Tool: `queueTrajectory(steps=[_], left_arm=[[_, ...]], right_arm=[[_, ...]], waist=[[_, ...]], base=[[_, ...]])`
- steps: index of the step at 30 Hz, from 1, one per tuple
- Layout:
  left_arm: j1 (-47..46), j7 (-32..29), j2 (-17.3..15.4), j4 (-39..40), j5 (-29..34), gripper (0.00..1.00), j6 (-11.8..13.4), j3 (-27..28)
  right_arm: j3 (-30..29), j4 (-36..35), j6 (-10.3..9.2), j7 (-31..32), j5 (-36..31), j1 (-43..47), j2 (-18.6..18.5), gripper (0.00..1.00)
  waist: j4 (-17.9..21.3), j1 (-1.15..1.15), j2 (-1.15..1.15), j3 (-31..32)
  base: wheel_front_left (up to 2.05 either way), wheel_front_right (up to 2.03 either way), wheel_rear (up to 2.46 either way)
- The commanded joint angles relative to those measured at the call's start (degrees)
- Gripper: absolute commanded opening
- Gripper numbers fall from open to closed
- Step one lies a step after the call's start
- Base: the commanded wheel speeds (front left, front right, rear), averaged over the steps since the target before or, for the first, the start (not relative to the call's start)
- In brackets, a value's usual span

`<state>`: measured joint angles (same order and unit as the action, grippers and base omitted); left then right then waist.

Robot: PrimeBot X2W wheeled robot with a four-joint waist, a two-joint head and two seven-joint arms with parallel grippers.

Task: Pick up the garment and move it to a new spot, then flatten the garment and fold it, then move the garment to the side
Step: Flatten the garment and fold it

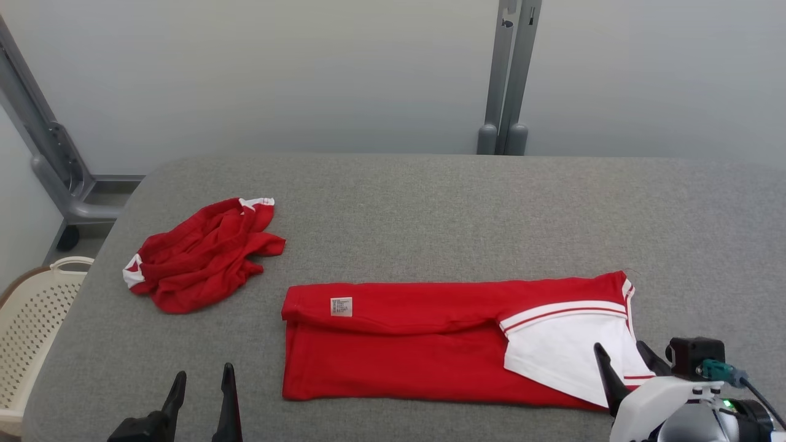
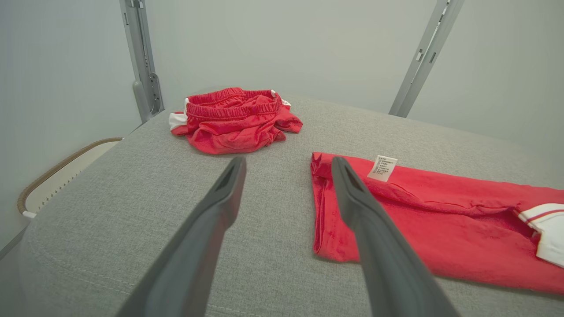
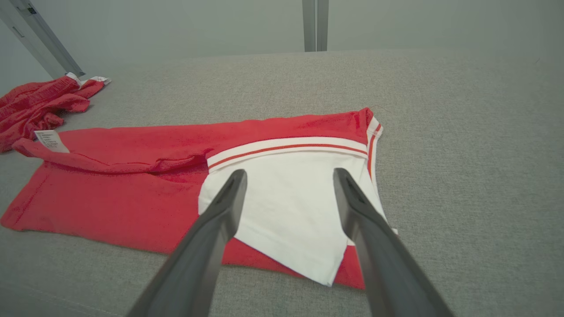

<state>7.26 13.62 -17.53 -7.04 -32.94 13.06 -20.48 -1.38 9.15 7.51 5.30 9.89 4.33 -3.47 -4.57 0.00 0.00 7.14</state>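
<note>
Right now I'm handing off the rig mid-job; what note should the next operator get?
Left gripper: open, empty, at the near edge of the table, left of the red shirt.
Right gripper: open, empty, at the shirt's white sleeve.
Shirt: flat, folded lengthwise, label up.
Crumpled red garment: lies apart, far left.
Done: laid flat, first fold made.
Left: probably another fold, then move the shirt aside.

Grey fabric-covered table w/ rounded corners, evenly lit, no hard shadows. Plain pale grey wall behind. Twin grey metal uprights at far edge, centre-right; slanted metal frame far left. Cream perforated laundry basket w/ brown rim, beside table's left edge.
</note>
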Motion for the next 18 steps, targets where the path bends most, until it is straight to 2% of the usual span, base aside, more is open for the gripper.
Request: queueTrajectory(steps=[1, 7, 13, 18], left_arm=[[0.4, 0.0, -0.5, 0.4, 0.2, 1.00, 0.1, 0.2], [-0.8, 0.1, -1.0, 1.3, 0.5, 1.00, 0.2, 0.1], [-2.5, -0.3, -1.4, 2.0, 1.5, 1.00, -0.3, -0.7], [-4.4, -0.9, -1.4, 2.3, 2.1, 1.00, -0.4, -1.5]], right_arm=[[-1.2, 0.4, -0.04, 2.5, -0.4, -1.2, -0.2, 1.00], [-7.7, 2.1, -0.04, 18.8, -3.0, -7.7, -1.2, 1.00], [-13.1, 7.1, -0.02, 26.1, -6.4, -13.8, -2.9, 1.00], [-14.4, 11.1, -0.03, 29.0, -6.7, -17.6, -4.4, 1.00]], waist=[[0.2, 0.00, 0.00, -0.4], [0.1, 0.00, 0.00, -2.6], [-1.8, 0.00, 0.00, -5.9], [-3.8, 0.00, 0.00, -9.3]], base=[[0.00, 0.00, 0.00], [0.00, 0.00, 0.00], [0.00, 0.00, 0.00], [0.00, 0.00, 0.00]])
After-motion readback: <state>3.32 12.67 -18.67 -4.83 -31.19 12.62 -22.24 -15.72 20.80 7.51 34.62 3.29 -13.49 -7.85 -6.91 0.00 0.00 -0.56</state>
